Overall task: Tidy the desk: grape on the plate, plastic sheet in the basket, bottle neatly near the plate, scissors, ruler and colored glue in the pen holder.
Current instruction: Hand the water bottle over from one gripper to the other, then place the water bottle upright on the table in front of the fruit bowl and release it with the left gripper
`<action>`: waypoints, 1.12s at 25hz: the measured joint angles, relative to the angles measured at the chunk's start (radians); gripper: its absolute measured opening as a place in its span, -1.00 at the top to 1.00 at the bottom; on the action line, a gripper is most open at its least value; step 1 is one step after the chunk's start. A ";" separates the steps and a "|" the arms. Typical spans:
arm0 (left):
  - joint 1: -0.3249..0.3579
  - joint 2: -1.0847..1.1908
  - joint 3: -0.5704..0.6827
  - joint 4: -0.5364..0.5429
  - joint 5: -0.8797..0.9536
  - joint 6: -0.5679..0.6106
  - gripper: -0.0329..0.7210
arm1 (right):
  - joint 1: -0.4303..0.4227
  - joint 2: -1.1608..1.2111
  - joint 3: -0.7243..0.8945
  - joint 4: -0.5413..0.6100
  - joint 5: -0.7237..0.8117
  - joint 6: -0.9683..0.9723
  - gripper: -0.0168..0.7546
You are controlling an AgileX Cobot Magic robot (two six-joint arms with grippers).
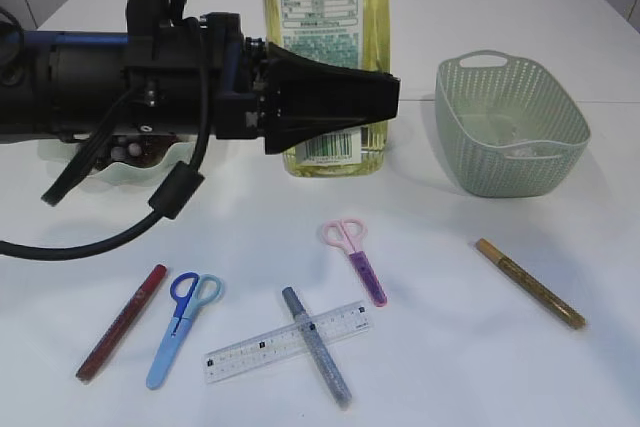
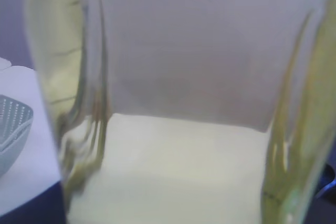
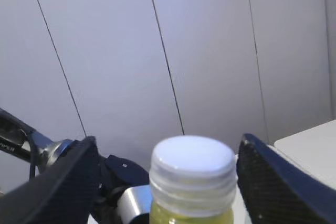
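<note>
A tall bottle (image 1: pixel 325 7) of yellow liquid is held upright above the table, right of the plate. My left gripper (image 1: pixel 380 97) reaches in from the left and is shut on the bottle's lower body; its near finger lies across the label. The bottle (image 2: pixel 184 103) fills the left wrist view. My right gripper (image 3: pixel 168 145) is open around the white cap (image 3: pixel 192 166), with a gap on each side. Dark grape (image 1: pixel 140 152) shows on the pale plate (image 1: pixel 105 169) under the left arm. Blue scissors (image 1: pixel 185 322), pink scissors (image 1: pixel 355 257), a clear ruler (image 1: pixel 285 342) and red (image 1: pixel 122 322), silver (image 1: pixel 315 345) and gold (image 1: pixel 530 282) glue pens lie in front. The pen holder is out of view.
A green basket (image 1: pixel 510 127) stands at the right, with something clear that may be the plastic sheet (image 1: pixel 520 145) inside. The silver glue pen lies across the ruler. The left arm and its cable span the left half of the table.
</note>
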State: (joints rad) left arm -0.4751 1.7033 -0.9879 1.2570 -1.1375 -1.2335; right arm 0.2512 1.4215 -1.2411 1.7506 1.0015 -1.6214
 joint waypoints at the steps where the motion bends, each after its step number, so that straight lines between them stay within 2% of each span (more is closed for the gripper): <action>1: 0.000 0.000 0.000 0.000 0.002 0.000 -0.28 | 0.002 0.000 -0.010 0.002 -0.011 0.000 -0.66; 11: 0.000 0.000 0.000 -0.002 0.013 -0.003 -0.28 | 0.002 -0.007 -0.073 -0.005 -0.113 0.041 -0.63; 18: 0.000 0.000 0.000 -0.002 0.030 -0.004 -0.28 | -0.068 -0.066 -0.073 -0.073 -0.113 0.167 -0.59; 20: 0.000 0.000 0.000 -0.002 0.032 -0.004 -0.28 | -0.077 -0.091 -0.073 -0.147 -0.113 0.221 -0.59; 25: 0.000 0.000 0.000 -0.002 0.048 -0.002 -0.28 | -0.077 -0.160 -0.073 -0.516 -0.089 0.467 -0.59; 28: 0.002 0.000 0.000 -0.002 0.060 -0.002 -0.28 | -0.077 -0.215 -0.073 -0.680 -0.068 0.564 -0.57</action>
State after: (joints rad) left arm -0.4731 1.7033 -0.9879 1.2551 -1.0772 -1.2354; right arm 0.1746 1.2067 -1.3140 1.0709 0.9331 -1.0576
